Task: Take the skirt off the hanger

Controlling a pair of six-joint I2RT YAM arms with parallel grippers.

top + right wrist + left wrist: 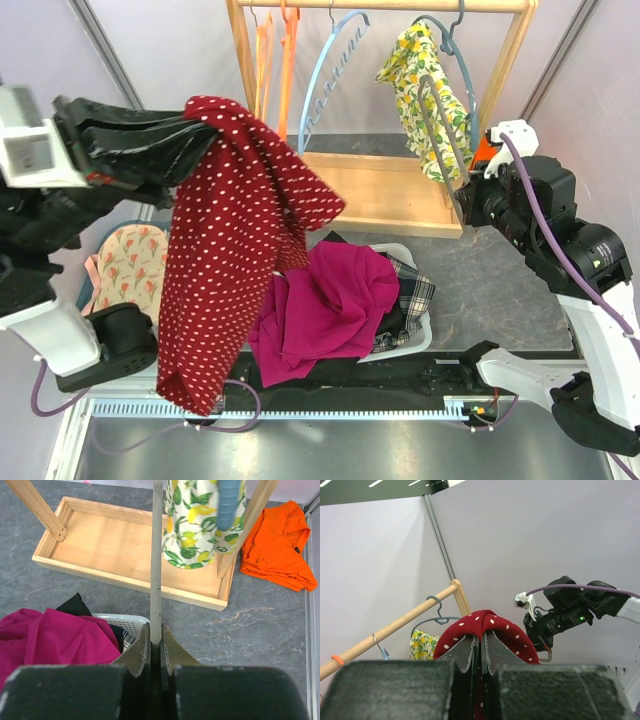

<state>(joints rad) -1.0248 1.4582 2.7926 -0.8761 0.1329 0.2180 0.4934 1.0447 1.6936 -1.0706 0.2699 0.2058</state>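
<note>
The skirt is dark red with white dots. It hangs in a long fold from my left gripper, which is raised at the left and shut on its top edge. In the left wrist view the red cloth bulges over the shut gripper. The bare grey hanger slants in front of the rack at the right, apart from the skirt. My right gripper is shut on its lower end. In the right wrist view the thin grey hanger bar runs up from the shut gripper.
A wooden rack with a tray base stands behind, carrying a lemon-print garment, a blue hanger and orange hangers. A white basket holds a magenta garment. An orange cloth lies right of the rack.
</note>
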